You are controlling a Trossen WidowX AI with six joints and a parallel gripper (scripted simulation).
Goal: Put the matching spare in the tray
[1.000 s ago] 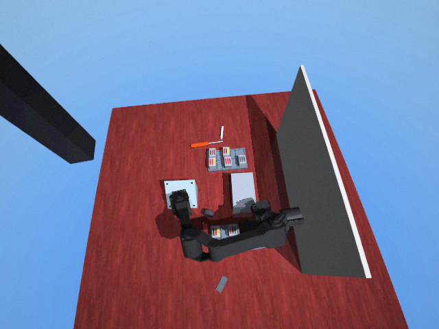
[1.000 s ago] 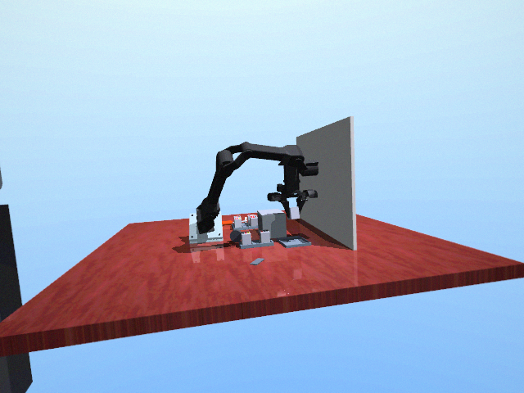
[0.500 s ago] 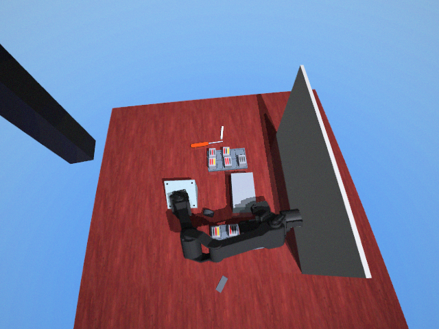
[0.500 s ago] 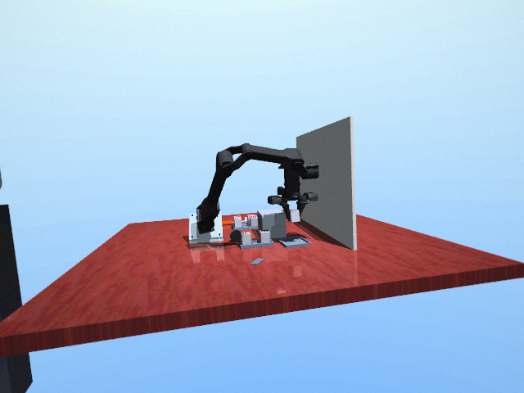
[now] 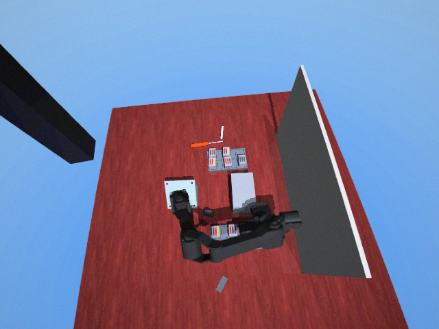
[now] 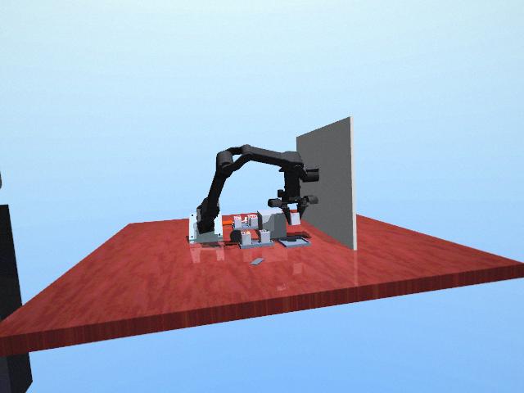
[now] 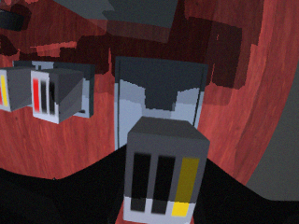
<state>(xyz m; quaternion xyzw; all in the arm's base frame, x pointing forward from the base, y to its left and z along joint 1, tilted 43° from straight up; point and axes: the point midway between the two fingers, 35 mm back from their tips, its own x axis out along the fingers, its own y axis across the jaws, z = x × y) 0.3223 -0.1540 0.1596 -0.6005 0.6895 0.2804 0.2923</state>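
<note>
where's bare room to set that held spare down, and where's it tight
The gripper holds a spare above the tray, whose floor shows bare. Open wood lies near the grey strip. It is crowded between the mounted unit, the rack and the panel.

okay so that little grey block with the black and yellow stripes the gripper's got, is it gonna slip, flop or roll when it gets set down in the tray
The striped block looks rigid and boxy with flat faces, so it probably won't flop or roll. The gripper is shut on it above the tray; its smooth sides might slip somewhat. Released level, it should likely settle flat on the tray floor rather than tip.
</note>
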